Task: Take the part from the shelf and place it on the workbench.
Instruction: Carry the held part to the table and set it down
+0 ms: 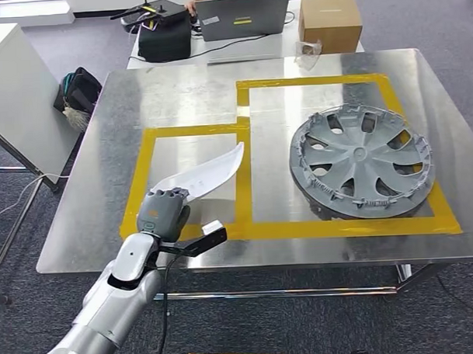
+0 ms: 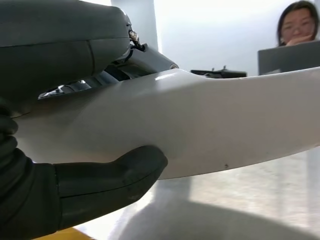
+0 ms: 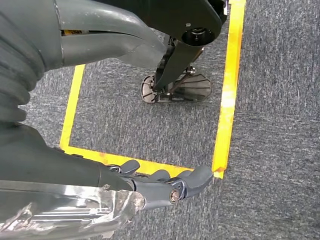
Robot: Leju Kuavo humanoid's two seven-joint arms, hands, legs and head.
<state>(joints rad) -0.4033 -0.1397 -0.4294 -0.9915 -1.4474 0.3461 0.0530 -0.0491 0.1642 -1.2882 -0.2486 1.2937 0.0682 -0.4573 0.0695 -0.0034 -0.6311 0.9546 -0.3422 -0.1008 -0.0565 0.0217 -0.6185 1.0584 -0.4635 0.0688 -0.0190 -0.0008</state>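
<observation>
My left hand grips one end of a long, curved white part. It holds the part low over the left yellow-taped square of the metal workbench. In the left wrist view the thick thumb presses under the white part while darker fingers close over it. Whether the part touches the bench I cannot tell. My right hand hangs over grey carpet with its fingers stretched out and nothing in it.
A grey wheel cover lies in the larger taped area on the right. Behind the bench stand a laptop, a black bag and a cardboard box, with a person there. Yellow tape marks the floor.
</observation>
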